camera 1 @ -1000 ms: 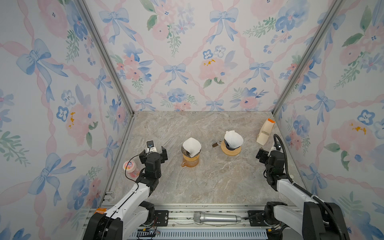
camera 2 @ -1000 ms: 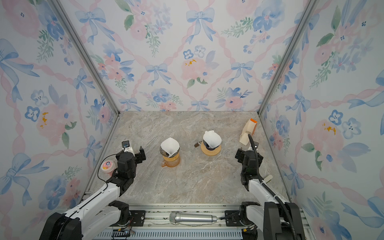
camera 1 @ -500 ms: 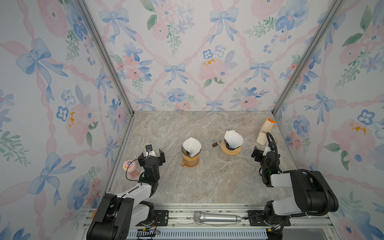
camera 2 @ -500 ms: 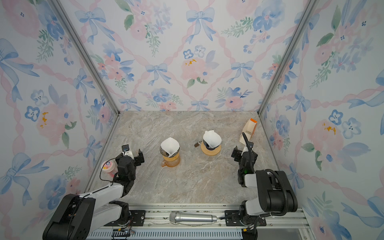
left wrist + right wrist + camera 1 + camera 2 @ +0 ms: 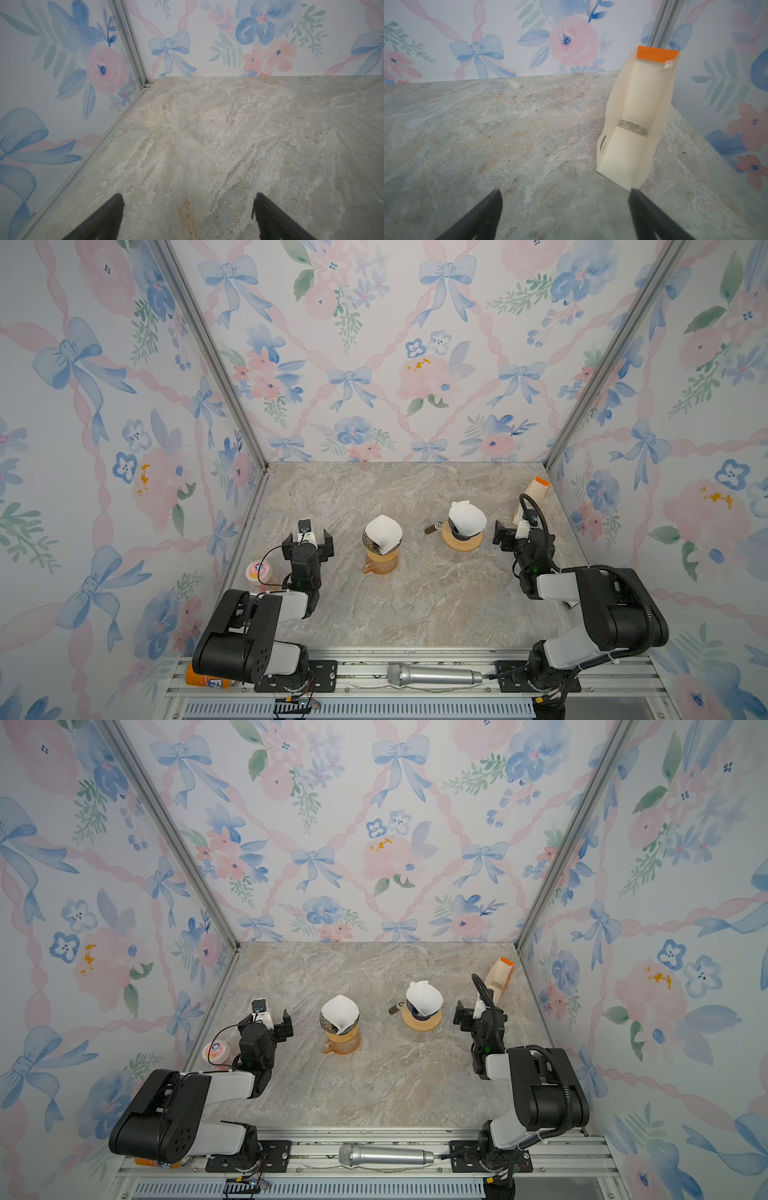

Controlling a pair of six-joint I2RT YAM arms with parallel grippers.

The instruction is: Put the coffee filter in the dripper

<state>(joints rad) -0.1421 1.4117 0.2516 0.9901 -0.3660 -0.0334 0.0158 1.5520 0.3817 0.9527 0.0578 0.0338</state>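
Far left, at the edge of the counter (image 5: 415, 605): pink-lidded tub (image 5: 259, 571), upright.

Just beside it, left tool (image 5: 308, 537) — spread fully wide and gripping nothing. In the left wrist view, only bare stone between the two dark fingers (image 5: 106, 220). Well apart from the glassware.

Next along, amber glass server (image 5: 381, 563) with a dripper (image 5: 371, 545) seated on its mouth. Inside that dripper, left coffee filter (image 5: 384, 532): white paper cone, opened out, rising above the rim with a slight tilt.

Right of centre, brown-handled utensil (image 5: 432, 527) lying flat, just beside a wooden disc (image 5: 462, 543). On the disc, second dripper (image 5: 458, 533), dark, with right coffee filter (image 5: 467, 517) sitting in it, top edge well above the rim.

Near the disc but not touching, right tool (image 5: 519, 533) — likewise fully spread, holding nothing.

Far right, cream card holder (image 5: 633, 116) with orange top edge, open-fronted, standing by the corner post (image 5: 663, 22); lower corner just beside one fingertip in the right wrist view.

Along the front rail, left to right: orange can (image 5: 203, 680), partly hidden under the left arm; microphone (image 5: 434, 675), lying flat.
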